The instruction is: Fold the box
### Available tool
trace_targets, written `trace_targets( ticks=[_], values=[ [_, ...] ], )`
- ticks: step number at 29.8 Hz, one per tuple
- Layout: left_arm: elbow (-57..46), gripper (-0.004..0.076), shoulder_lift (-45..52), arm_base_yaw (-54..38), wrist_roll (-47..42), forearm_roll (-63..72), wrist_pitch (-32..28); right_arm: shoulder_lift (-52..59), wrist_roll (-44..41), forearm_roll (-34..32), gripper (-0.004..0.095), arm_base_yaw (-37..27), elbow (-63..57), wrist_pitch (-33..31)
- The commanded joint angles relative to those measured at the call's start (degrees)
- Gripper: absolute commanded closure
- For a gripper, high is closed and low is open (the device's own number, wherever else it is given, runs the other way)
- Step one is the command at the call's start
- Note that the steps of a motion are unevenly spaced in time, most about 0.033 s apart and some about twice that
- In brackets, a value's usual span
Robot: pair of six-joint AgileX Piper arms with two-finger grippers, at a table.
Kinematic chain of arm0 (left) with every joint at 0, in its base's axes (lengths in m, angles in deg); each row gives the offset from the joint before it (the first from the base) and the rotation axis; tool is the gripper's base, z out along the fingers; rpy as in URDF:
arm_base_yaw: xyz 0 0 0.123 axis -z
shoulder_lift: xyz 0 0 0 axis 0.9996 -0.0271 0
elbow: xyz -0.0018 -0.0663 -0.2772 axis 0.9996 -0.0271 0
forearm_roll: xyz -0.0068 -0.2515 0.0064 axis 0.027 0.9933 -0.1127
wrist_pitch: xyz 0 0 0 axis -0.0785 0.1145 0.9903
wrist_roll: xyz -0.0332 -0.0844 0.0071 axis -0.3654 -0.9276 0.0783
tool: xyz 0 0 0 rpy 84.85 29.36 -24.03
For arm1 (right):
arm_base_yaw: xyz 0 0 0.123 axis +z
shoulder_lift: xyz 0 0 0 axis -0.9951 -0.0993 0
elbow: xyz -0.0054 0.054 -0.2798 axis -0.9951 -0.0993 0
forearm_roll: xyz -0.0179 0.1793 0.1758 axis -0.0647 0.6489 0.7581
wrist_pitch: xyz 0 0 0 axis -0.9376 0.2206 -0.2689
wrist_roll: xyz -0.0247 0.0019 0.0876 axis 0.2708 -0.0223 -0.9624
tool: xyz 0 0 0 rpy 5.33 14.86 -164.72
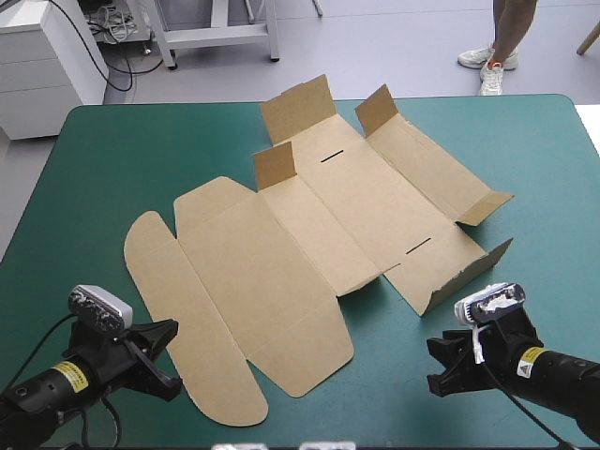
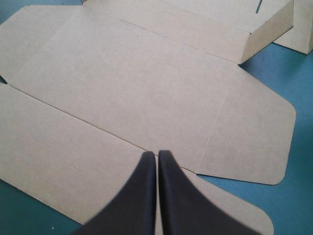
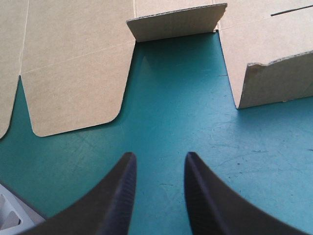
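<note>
**A:** The brown box (image 1: 281,253) is lying spread out across the middle of the table (image 1: 103,159). It is mostly one flat sheet, with rounded flaps (image 1: 187,319) pointing toward the near edge.

**B:** And short flaps (image 1: 275,166) are standing up along its far and right sides.

**A:** The left gripper (image 2: 155,154) is sitting at the near left, its black fingers (image 2: 137,196) pressed together, tips pointing over the sheet.

**B:** The right gripper (image 3: 159,157) is hovering at the near right with its fingers (image 3: 122,196) spread apart, over bare teal-green cover (image 3: 186,112) just short of the board.
</note>
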Motion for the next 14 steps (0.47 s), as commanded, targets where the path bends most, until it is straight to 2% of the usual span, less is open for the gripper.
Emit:
trace_targets(
  ticks=[1, 4, 6, 14],
  values=[
    [1.9, 0.0731, -0.3, 0.2, -0.4, 1.2, -3.9, -0.1, -2.8, 1.3, 0.0386, 0.1, 2.3, 2.6],
    [1.9, 0.0731, -0.3, 0.2, -0.7, 1.2, -3.9, -0.1, -2.9, 4.5, 0.0222, 0.1, 3.2, 2.9],
    [1.9, 0.0731, -0.3, 0.2, -0.4, 1.2, -3.9, -0.1, -3.2, 7.8, 0.0163, 0.1, 3.5, 4.1],
    [1.9, 0.0731, -0.3, 0.2, -0.4, 1.2, -3.9, -3.0, -9.5, 20.4, 0.0151, 0.1, 3.6, 11.0]
  ],
)
